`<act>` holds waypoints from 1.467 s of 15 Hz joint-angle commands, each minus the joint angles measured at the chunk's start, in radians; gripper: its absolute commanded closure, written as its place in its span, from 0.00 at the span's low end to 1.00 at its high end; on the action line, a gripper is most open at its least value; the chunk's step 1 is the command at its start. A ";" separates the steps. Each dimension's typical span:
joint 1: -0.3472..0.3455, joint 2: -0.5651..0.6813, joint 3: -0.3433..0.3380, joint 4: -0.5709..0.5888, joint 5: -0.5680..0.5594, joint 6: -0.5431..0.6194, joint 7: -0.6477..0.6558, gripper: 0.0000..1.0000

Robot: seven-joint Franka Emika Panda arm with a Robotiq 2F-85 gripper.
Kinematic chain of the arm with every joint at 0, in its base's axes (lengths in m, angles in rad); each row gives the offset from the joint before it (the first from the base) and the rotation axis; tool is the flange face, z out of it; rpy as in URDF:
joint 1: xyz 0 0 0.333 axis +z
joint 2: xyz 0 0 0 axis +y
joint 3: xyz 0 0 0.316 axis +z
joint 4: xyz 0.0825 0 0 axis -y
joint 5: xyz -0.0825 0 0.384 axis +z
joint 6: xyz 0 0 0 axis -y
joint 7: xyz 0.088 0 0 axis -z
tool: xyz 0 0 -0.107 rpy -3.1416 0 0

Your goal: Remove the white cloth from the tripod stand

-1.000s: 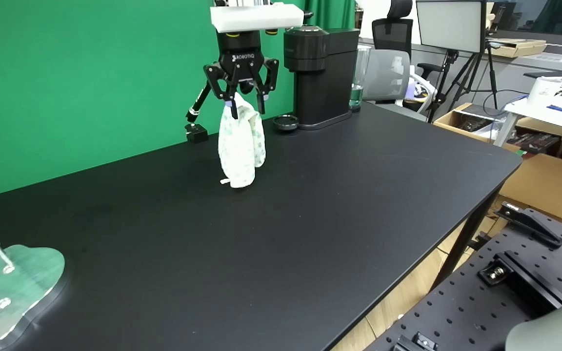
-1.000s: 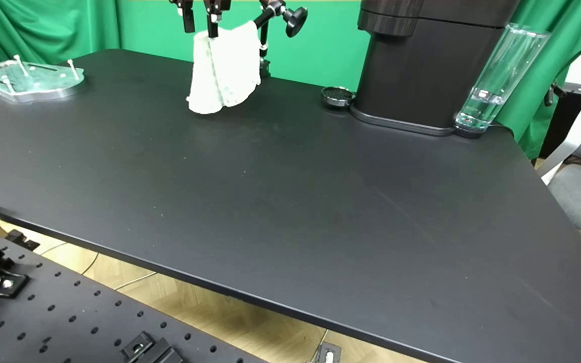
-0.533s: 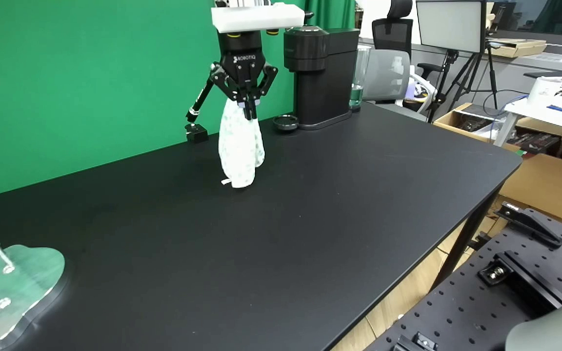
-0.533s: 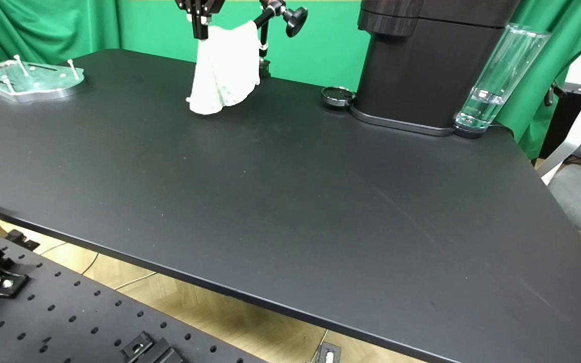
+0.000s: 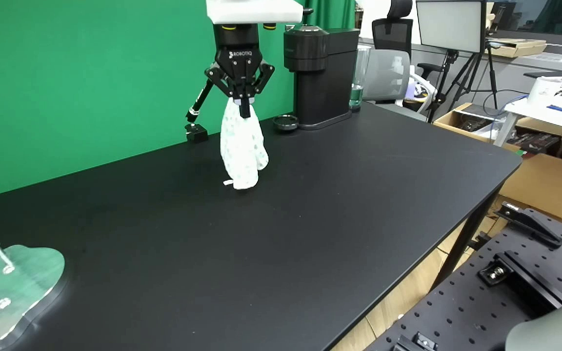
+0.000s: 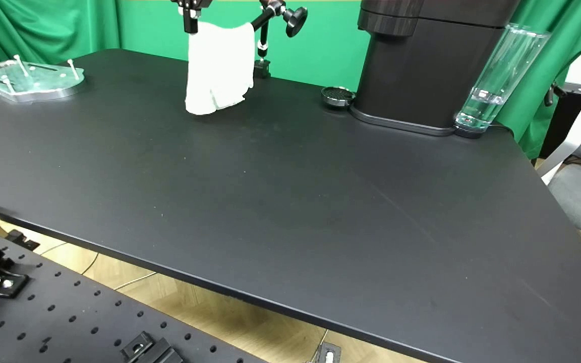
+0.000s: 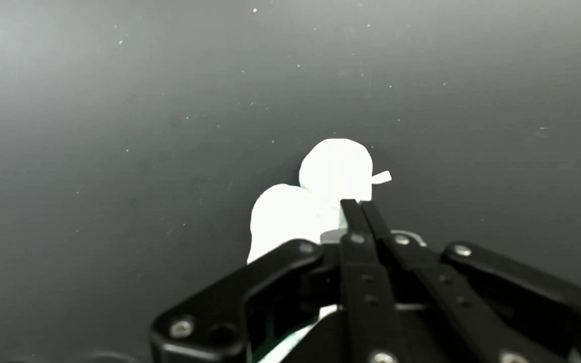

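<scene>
We've got the white cloth [image 5: 243, 151] hanging beneath the gripper [image 5: 245, 112], its top edge right at the fingertips, and the jaws are clamped on it: barely a slit between the fingers in the wrist view! In an exterior view we see its other upper corner meet the arm of the black tripod stand [image 6: 264, 35]; touching or just beside, we can't tell. The fingers themselves hide the pinched spot from us.

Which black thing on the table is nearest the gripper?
The tripod stand: it meets the white cloth the gripper holds; the tall machine and round dish sit farther off.
</scene>
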 commanded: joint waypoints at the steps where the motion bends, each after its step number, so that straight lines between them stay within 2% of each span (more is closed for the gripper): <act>1: 0.010 -0.121 0.020 -0.101 0.102 -0.023 -0.037 1.00; 5: 0.029 -0.240 0.044 -0.229 0.207 -0.059 -0.062 1.00; 9: 0.046 -0.334 0.056 -0.331 0.240 -0.078 -0.045 1.00; 18: 0.021 -0.385 0.038 -0.400 0.198 0.005 -0.046 1.00; 19: 0.018 -0.383 0.036 -0.398 0.202 0.014 -0.048 0.73; 20: 0.016 -0.382 0.035 -0.396 0.199 0.010 -0.051 0.71; 22: 0.016 -0.387 0.033 -0.396 0.205 0.008 -0.054 0.60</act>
